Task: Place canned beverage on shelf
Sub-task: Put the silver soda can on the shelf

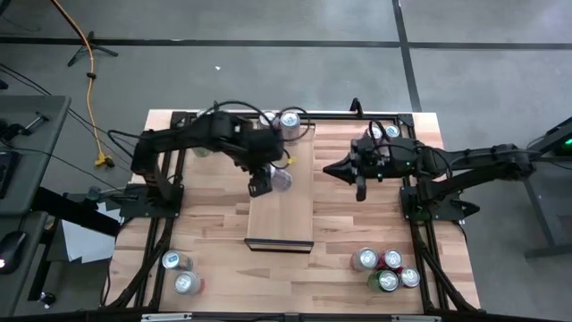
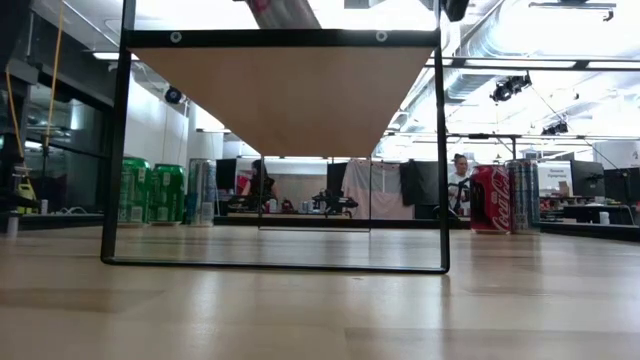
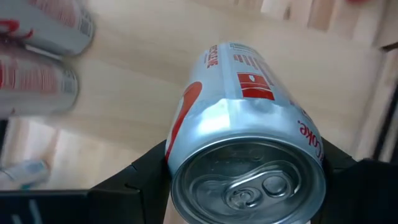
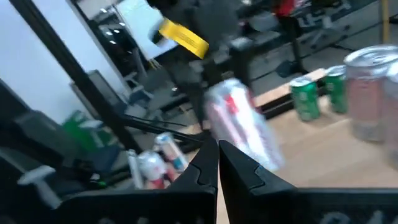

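The shelf (image 1: 281,201) is a long pale board on a dark frame in the middle of the table; the low view shows its underside (image 2: 280,90). My left gripper (image 1: 264,183) hangs over the shelf's left half, shut on a silver and red can (image 3: 242,124), which also shows in the high view (image 1: 282,179) and the right wrist view (image 4: 239,127). At the shelf's far end stand two silver cans (image 1: 288,121), bottoms on the board. My right gripper (image 1: 329,168) is shut and empty, level, just right of the shelf, pointing at it. My left gripper pinches the can's side wall near its top end (image 3: 186,155) between its two fingers (image 3: 140,177), one on each side. The fingers come from above, slanting steeply down, roughly along the can. The can is down at the shelf board, tilted, its tab end toward the wrist.
Two silver cans (image 1: 181,272) stand near the table's front left, and several cans (image 1: 386,270) cluster at the front right. Two more cans sit at the back right. The shelf's near half (image 1: 279,224) is bare board.
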